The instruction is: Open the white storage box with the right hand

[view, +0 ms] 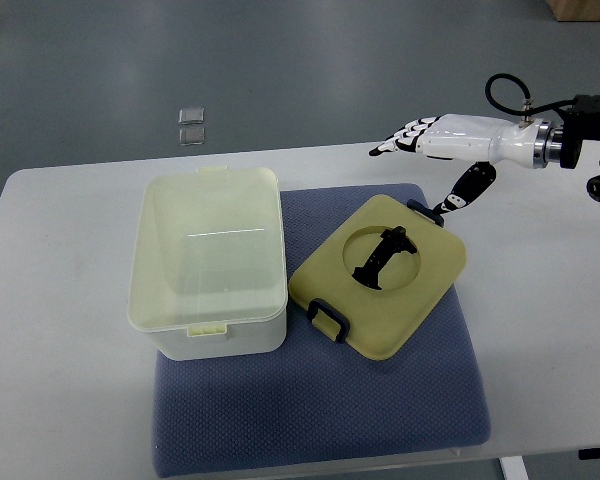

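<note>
The white storage box (208, 262) stands open on the left part of a blue mat (320, 410), its inside bare. Its pale yellow lid (380, 275), with a round cut-out, a black handle and black clips, lies flat on the mat just right of the box. My right hand (408, 137) hovers above the table behind the lid, fingers stretched out to the left and thumb hanging down toward the lid's far corner. It holds nothing and does not touch the lid. The left arm is out of view.
The white table (60, 330) carries the mat and box. Two small clear squares (191, 124) lie on the grey floor beyond the table's far edge. A cardboard corner (585, 8) shows at the top right.
</note>
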